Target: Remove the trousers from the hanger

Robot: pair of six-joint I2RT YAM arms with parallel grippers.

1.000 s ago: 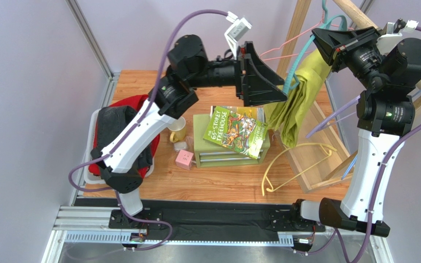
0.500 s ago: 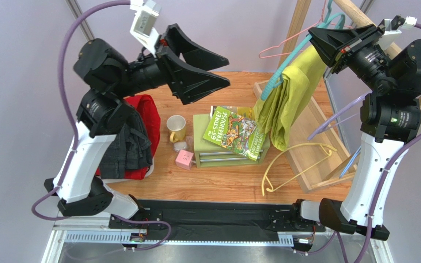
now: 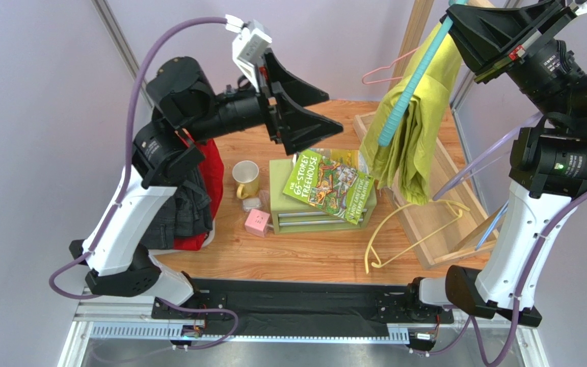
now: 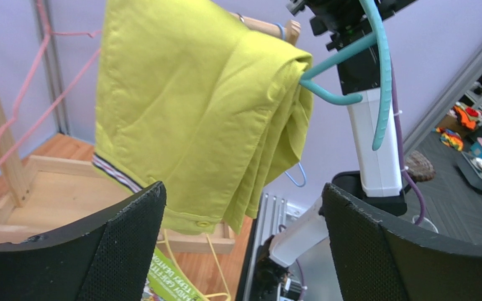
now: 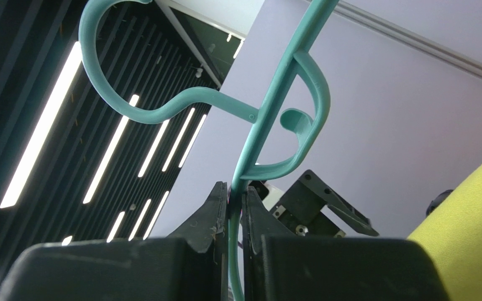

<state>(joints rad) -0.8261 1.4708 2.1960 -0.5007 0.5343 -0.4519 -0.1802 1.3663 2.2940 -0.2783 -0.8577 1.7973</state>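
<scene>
Yellow-green trousers hang folded over a teal hanger, lifted high at the back right. My right gripper is shut on the hanger; in the right wrist view the teal stem runs between its fingers. My left gripper is open and empty, left of the trousers and apart from them. In the left wrist view the trousers and hanger hang beyond the open left gripper. Red and dark trousers lie piled at the left.
A book lies on a green box mid-table, with a yellow mug and pink cube beside it. A yellow hanger rests against the wooden rack. A pink hanger hangs behind.
My right gripper has raised the hanger and yellow-green trousers. My left gripper, which was at the trousers, pulled back to the left and has since swung partly right again.
</scene>
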